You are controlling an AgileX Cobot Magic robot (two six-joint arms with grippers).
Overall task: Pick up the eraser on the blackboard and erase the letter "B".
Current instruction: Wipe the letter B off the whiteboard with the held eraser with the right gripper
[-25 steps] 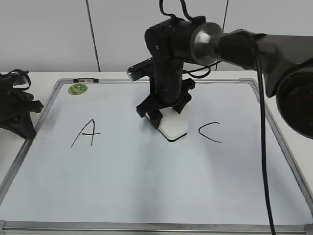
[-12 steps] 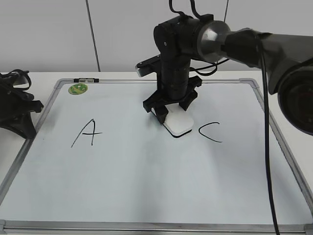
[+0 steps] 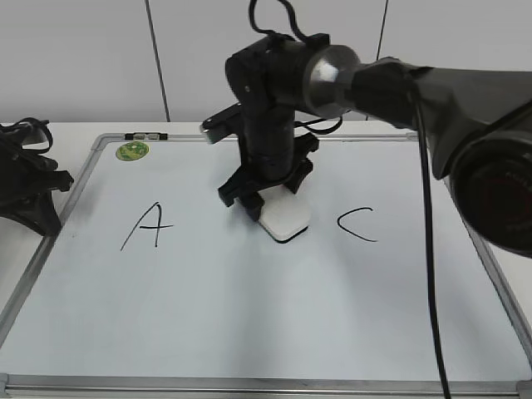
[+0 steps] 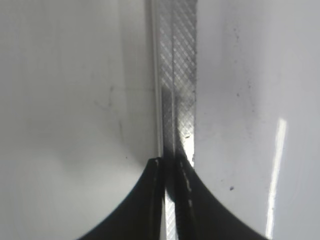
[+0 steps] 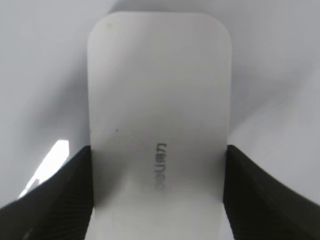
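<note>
The white eraser (image 3: 285,221) lies flat on the blackboard (image 3: 249,332) between the black "A" (image 3: 146,225) and the black "C" (image 3: 357,224). My right gripper (image 3: 268,208) reaches in from the right and is shut on it. In the right wrist view the eraser (image 5: 159,100) fills the gap between both black fingers (image 5: 65,195), grey lettering on top. No letter "B" shows; the spot between "A" and "C" is partly covered by the gripper and eraser. My left gripper (image 3: 37,195) rests at the board's left edge, jaws shut (image 4: 172,162) and empty.
A round green sticker (image 3: 132,150) sits in the board's far left corner, with a small dark clip (image 3: 145,135) on the top frame. The left wrist view looks down on the board's silver frame (image 4: 177,90). A black cable (image 3: 436,274) hangs over the board's right side.
My right gripper slid the eraser a little to the right and back, then to the left; it now sits left of where it was half a second ago. The left arm has not moved.
</note>
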